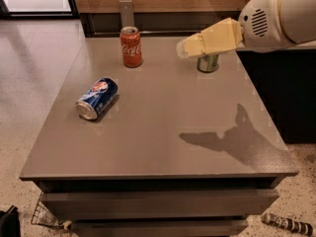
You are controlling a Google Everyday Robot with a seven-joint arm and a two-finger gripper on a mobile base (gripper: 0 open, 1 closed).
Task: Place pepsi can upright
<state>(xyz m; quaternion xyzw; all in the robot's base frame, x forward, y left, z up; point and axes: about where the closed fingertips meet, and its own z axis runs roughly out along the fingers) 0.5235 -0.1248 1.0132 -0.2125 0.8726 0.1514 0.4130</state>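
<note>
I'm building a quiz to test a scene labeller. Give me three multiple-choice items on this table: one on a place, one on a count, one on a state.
1. Where is the gripper?
A. over the far right of the table, by the green can
B. down on the floor at the left
C. under the table top

2. How many cans are on the table?
A. two
B. three
C. four

3. How is the blue can placed?
A. upright
B. on its side
C. crushed flat

Answers:
1 A: it hangs in the air, partly covering the green can.
2 B: one blue, one red can, one green.
3 B: its silver end points sideways, towards the table's near edge.
</note>
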